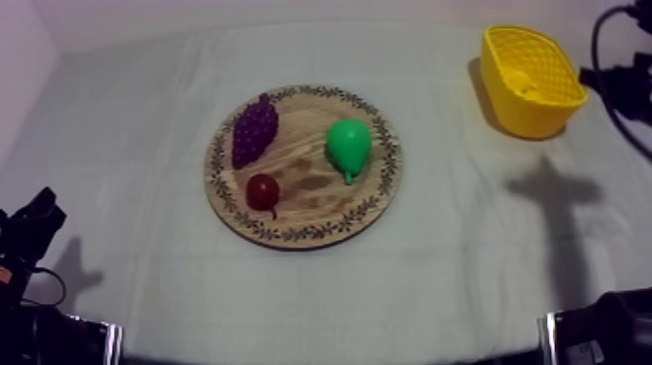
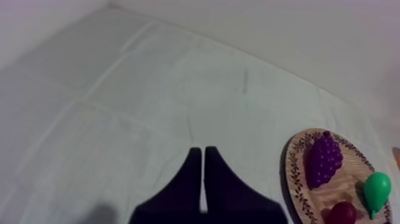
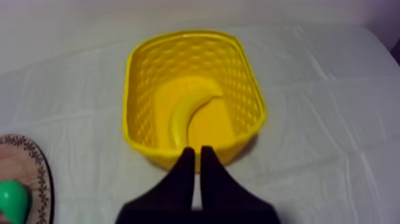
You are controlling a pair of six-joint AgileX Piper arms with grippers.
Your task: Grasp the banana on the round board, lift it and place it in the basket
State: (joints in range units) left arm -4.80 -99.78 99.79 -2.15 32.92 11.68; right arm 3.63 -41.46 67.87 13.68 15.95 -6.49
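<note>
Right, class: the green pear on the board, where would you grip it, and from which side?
Probably across the fat body of the pear, coming down from above: it lies on its side on the wooden board, stem end tapering toward the near rim, with bare wood on both flanks.

Table (image 1: 136,146) (cloth-covered) carries wooden board (image 1: 312,182) and yellow basket (image 1: 522,113).

My left gripper (image 2: 203,149) hangs over the grey-white cloth (image 2: 178,89), its black fingers pressed together into a narrow wedge with nothing between them. Apart from it lies the wooden board (image 2: 290,173). The grapes (image 2: 324,159) sit near its patterned rim, and the pear (image 2: 377,189) and the small red fruit (image 2: 343,212) sit apart from each other.
</note>
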